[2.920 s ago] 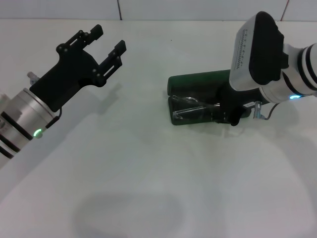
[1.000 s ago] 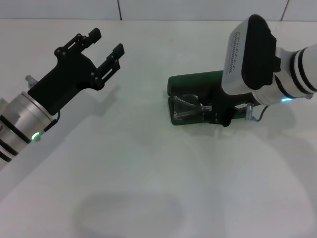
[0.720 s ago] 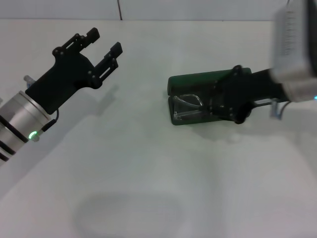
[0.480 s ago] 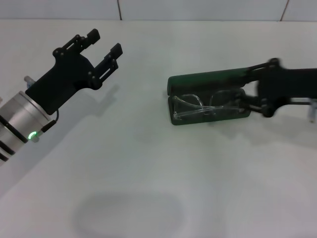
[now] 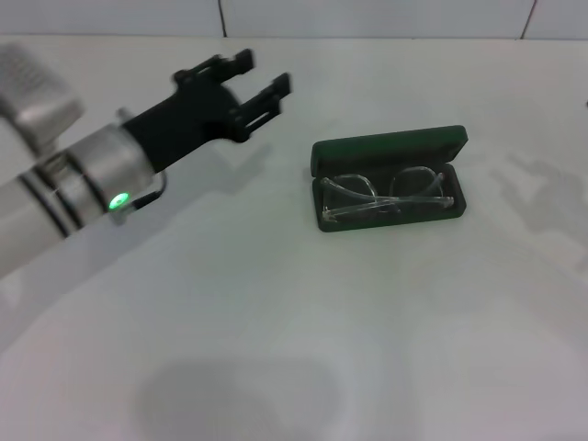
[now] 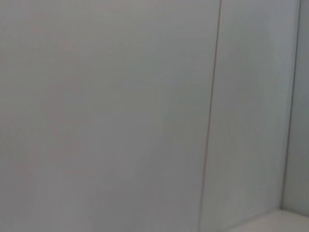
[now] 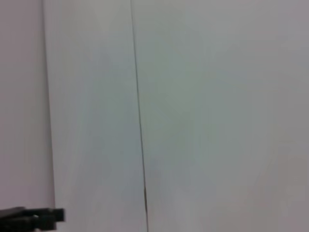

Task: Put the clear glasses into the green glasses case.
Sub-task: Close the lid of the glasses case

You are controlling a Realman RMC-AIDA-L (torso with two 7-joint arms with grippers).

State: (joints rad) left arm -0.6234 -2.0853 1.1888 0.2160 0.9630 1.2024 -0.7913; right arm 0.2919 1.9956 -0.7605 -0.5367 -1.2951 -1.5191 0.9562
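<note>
The green glasses case (image 5: 390, 147) lies open on the white table, right of centre in the head view, its lid tipped back on the far side. Inside its tray, the clear glasses (image 5: 390, 196) lie flat with nothing touching them. My left gripper (image 5: 261, 77) is open and empty, hovering to the left of the case and a little farther back, fingers aimed toward the back right, past the case's far side. My right gripper does not show in the head view. Both wrist views face only a pale panelled wall.
White tabletop (image 5: 276, 312) surrounds the case on all sides. A tiled wall edge runs along the back. A small black part (image 7: 31, 217) shows at the edge of the right wrist view; I cannot tell what it is.
The right arm has let go of the glasses, leaving them in the case, and pulled away to the right, out of view. The left arm has swung right toward the case.
</note>
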